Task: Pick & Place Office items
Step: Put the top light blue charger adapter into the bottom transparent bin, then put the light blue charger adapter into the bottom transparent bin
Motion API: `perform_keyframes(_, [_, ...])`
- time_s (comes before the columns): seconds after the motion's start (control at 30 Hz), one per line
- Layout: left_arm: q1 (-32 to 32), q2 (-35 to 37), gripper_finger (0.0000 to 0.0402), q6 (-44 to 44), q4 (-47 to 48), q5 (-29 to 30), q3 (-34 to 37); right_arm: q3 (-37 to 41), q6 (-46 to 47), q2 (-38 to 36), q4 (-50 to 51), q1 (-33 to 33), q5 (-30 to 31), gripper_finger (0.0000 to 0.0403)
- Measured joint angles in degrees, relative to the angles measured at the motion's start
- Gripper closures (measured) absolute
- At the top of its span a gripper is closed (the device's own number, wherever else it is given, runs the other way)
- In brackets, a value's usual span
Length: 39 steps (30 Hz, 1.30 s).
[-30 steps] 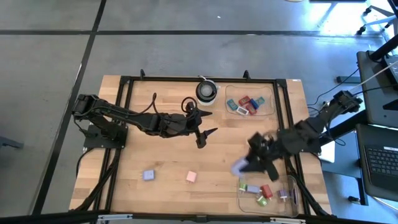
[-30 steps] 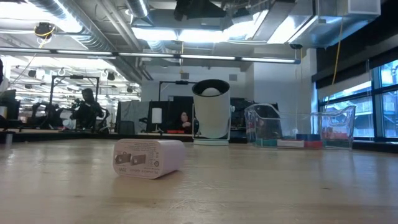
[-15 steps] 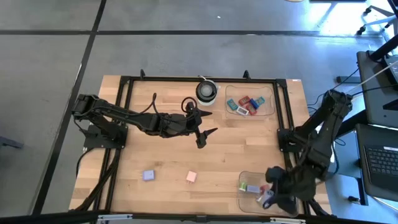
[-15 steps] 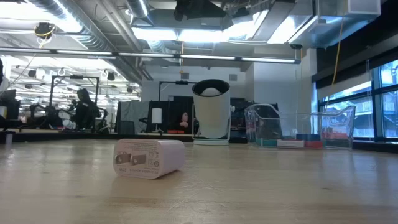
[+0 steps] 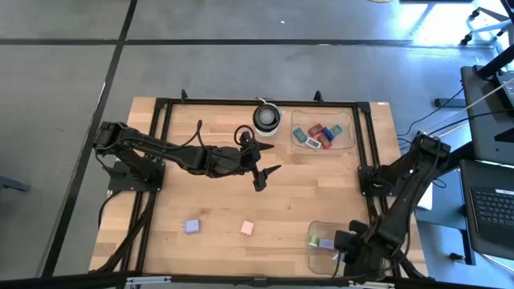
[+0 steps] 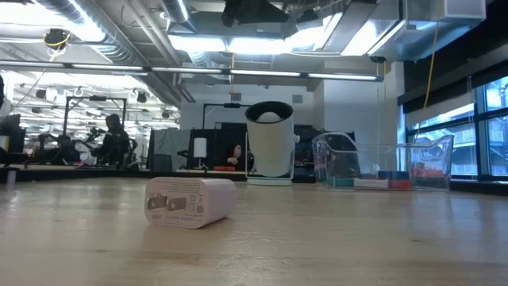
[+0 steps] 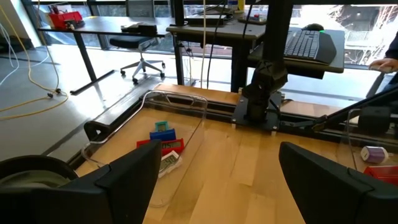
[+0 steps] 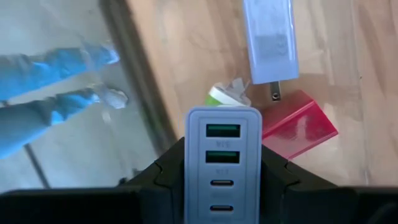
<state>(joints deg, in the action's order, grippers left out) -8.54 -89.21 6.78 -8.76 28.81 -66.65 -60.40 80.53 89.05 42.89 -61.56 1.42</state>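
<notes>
Over the near tray, the right pincer grips a lilac charger lengthwise, pieces directly beneath; the left pincer, spread wide, idles mid-table.

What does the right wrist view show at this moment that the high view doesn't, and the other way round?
Only the right wrist view: the right gripper shut on a lilac charger with four ports, above a red piece and a green piece.

Only the high view: the left gripper open at mid-table, two loose pieces on the wood, and the far tray with more pieces.

Both: the near tray with a pale plug block, where the right arm is.
</notes>
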Motion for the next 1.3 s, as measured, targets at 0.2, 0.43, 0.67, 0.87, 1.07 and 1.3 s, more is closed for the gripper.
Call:
perform_keyframes(0.2, [0.00, -0.02, 0.0079, 0.00, 0.00, -0.02, 0.00, -0.13, 0.00, 2.83, -0.11, 0.00, -0.37, 0.0281])
perform_keyframes(0.43, [0.02, -0.02, 0.0079, 0.00, 0.00, -0.02, 0.00, -0.26, 1.29, 3.46, -0.46, 0.22, 1.89, 0.0272])
perform_keyframes(0.67, [0.02, -0.02, 0.0079, 0.00, 0.00, -0.02, 0.00, 0.19, 1.62, 3.91, 0.11, 0.28, 2.20, 0.0247])
perform_keyframes(0.87, [0.01, -0.02, 0.0080, 0.00, 0.00, -0.02, 0.00, 0.13, 2.88, 3.83, -0.14, 0.52, 1.51, 0.0206])
perform_keyframes(1.07, [0.01, -0.02, 0.0080, 0.00, 0.00, -0.02, 0.00, 0.13, 2.99, 3.01, -0.28, 1.88, -4.75, 0.0163])
perform_keyframes(1.3, [0.01, -0.02, 0.0080, 0.00, 0.00, -0.02, 0.00, 0.08, 5.78, -3.07, -0.39, 2.47, -1.97, 0.0153])
